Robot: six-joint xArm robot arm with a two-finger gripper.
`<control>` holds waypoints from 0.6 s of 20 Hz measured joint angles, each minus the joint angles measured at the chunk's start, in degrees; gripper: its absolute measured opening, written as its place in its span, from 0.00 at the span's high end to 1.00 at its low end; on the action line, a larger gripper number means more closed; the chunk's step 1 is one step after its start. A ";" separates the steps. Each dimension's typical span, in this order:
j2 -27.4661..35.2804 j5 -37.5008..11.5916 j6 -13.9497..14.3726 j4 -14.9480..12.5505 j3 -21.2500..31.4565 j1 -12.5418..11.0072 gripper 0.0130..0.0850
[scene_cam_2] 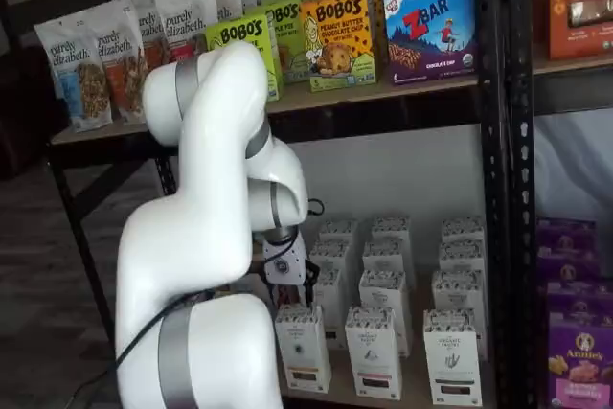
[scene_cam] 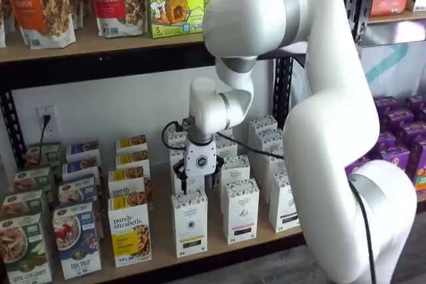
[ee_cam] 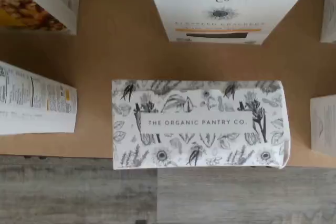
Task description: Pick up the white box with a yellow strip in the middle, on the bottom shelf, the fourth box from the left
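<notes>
The white box (scene_cam: 189, 225) stands at the front edge of the bottom shelf (scene_cam: 160, 257), with a dark-patterned top and a yellow-orange strip low on its front (scene_cam_2: 305, 350). The wrist view shows its patterned top (ee_cam: 197, 124), reading "THE ORGANIC PANTRY CO.", straight below the camera. A like carton (ee_cam: 226, 9) stands behind it in the same row. My gripper (scene_cam: 198, 184) hangs just above the white box, its black fingers apart with a gap between them and nothing held. It also shows in a shelf view (scene_cam_2: 292, 296).
More white cartons (scene_cam: 239, 211) stand to the right, and "purely elizabeth" boxes (scene_cam: 130, 234) to the left, close beside the row. The shelf's front edge meets grey wood floor (ee_cam: 157, 198). A black rack post (scene_cam: 283, 91) and purple boxes (scene_cam: 399, 144) are on the right.
</notes>
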 joint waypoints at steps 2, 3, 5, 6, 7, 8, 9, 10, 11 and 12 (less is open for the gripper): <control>0.64 0.56 -0.78 0.63 -1.08 -0.23 0.00; 0.97 0.81 -0.98 0.73 -1.64 -0.37 0.00; 1.55 1.24 -1.16 0.68 -2.60 -0.61 0.00; 1.73 1.36 -1.43 0.88 -2.91 -0.69 0.00; 1.93 1.51 -1.84 1.26 -3.23 -0.78 0.00; 2.11 1.56 -2.31 1.68 -3.51 -0.88 0.00; 2.25 1.61 -2.69 2.03 -3.73 -0.95 0.00; 2.39 1.74 -2.85 2.14 -3.96 -1.02 0.00; 2.51 1.90 -2.82 2.06 -4.18 -1.07 0.00; 2.59 1.96 -2.81 2.02 -4.29 -1.10 0.00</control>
